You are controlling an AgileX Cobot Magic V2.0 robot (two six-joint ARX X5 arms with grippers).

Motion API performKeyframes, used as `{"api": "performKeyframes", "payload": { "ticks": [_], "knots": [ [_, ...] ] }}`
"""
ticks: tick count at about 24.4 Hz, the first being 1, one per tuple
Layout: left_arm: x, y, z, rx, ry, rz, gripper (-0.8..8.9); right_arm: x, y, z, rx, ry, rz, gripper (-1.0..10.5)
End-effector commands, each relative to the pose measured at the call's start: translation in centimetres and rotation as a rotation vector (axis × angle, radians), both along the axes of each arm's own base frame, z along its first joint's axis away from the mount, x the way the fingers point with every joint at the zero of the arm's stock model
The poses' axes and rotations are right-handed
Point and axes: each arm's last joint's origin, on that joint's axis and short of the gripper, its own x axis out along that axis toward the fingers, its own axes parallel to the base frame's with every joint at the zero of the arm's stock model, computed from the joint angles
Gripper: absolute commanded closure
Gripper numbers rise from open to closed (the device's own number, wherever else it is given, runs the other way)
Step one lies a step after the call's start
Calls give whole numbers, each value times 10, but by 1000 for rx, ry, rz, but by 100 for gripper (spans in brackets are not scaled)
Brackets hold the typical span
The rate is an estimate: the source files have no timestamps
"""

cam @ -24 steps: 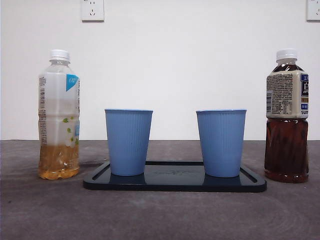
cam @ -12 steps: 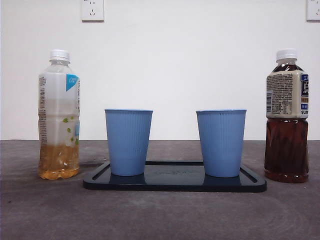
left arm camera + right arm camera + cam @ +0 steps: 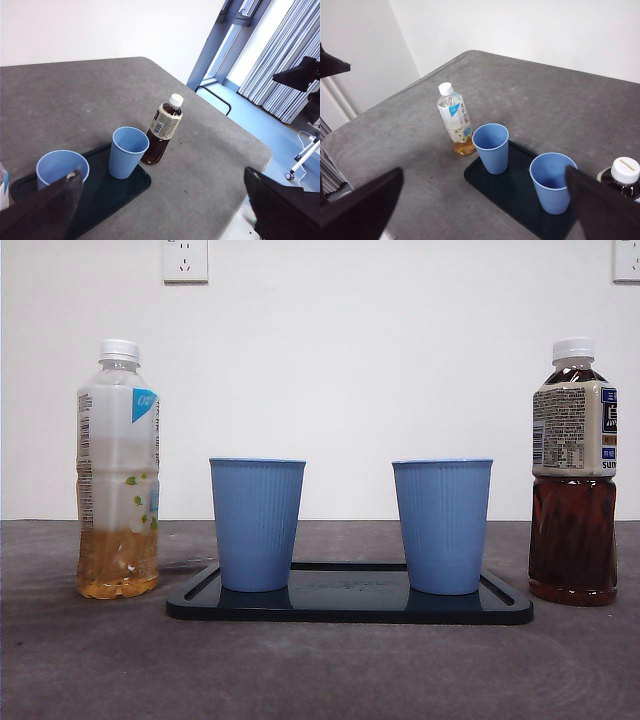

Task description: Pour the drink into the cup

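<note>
Two blue ribbed cups stand upright on a dark tray: the left cup and the right cup. Off the tray's left end stands a capped pale bottle with a little amber drink in its bottom. A capped dark tea bottle stands off the right end. Neither arm shows in the front view. My left gripper hangs open, high above the table, looking down on the tea bottle and both cups. My right gripper is open too, high above the pale bottle and the tray.
A white wall with two sockets stands behind the grey table. The left wrist view shows the table's edge beyond the tea bottle, with floor and curtains past it. The table's other edge shows in the right wrist view.
</note>
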Motion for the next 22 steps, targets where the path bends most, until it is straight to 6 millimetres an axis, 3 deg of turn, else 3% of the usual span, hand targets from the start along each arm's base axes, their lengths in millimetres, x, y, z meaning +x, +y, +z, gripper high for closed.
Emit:
{"api": "performKeyframes", "payload": {
  "ticks": [1, 7, 11, 17, 22],
  "knots": [
    [-1, 0, 6, 1, -36, -8, 280, -1, 0, 5, 17, -5, 1, 392],
    [-1, 0, 6, -1, -32, -7, 282, 1, 0, 3, 13, 17, -6, 393],
    [-1, 0, 6, -1, -33, -7, 283, 11, 1, -13, -26, 92, -79, 398],
    [-1, 0, 6, 0, -31, -7, 283, 39, 6, -65, -105, 178, -194, 399],
    [0, 0, 5, 2, -24, -7, 283, 67, 11, -110, -96, 143, -293, 399]
  ]
}}
